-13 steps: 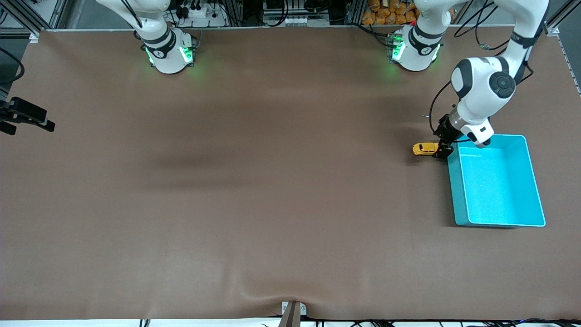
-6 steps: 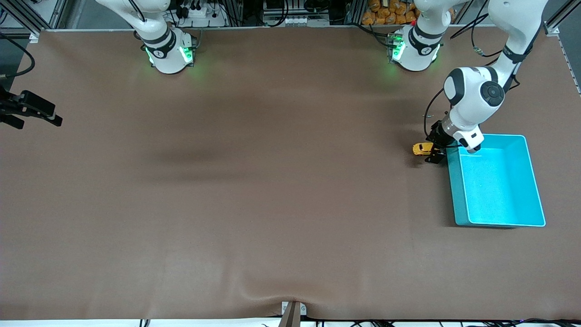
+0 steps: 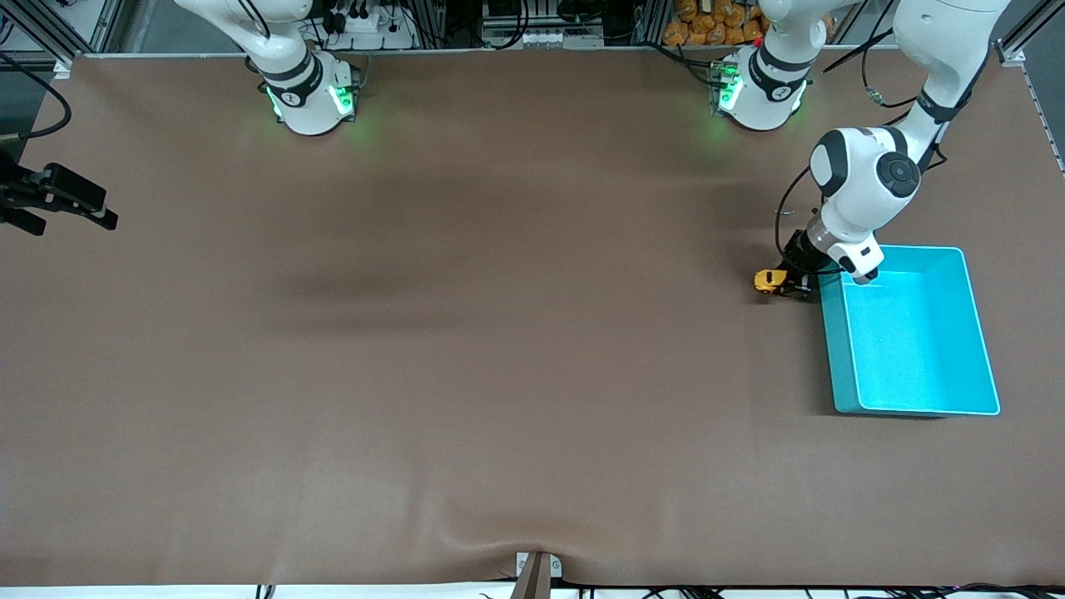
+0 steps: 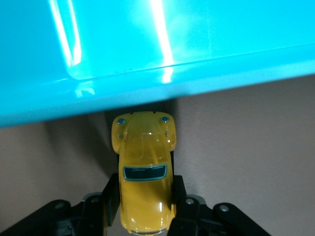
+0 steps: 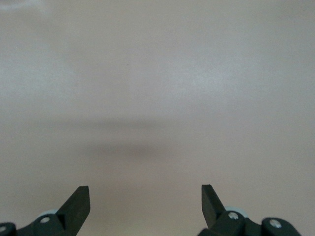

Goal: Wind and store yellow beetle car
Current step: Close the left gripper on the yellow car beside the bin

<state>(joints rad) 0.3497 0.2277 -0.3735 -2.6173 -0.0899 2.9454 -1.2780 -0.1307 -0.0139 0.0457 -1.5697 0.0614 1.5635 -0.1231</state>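
Note:
The yellow beetle car (image 3: 767,280) sits on the brown table beside the turquoise bin's (image 3: 834,358) corner, on the side toward the right arm's end. My left gripper (image 3: 789,283) is down at the car, with a finger pressed against each side of its body. In the left wrist view the car (image 4: 144,162) lies between the black fingers (image 4: 109,196) and points at the bin's outer wall (image 4: 147,54). My right gripper (image 3: 101,218) waits over the table's edge at the right arm's end, open and empty; it also shows in the right wrist view (image 5: 145,199).
The bin is empty and stands at the left arm's end of the table. The brown table cover (image 3: 499,333) has a small ripple at the edge nearest the front camera. Both arm bases stand along the table's edge farthest from the camera.
My left gripper has come down and moved toward the right arm's end, over the car, and its fingers now flank it. The right gripper has drifted slightly inward.

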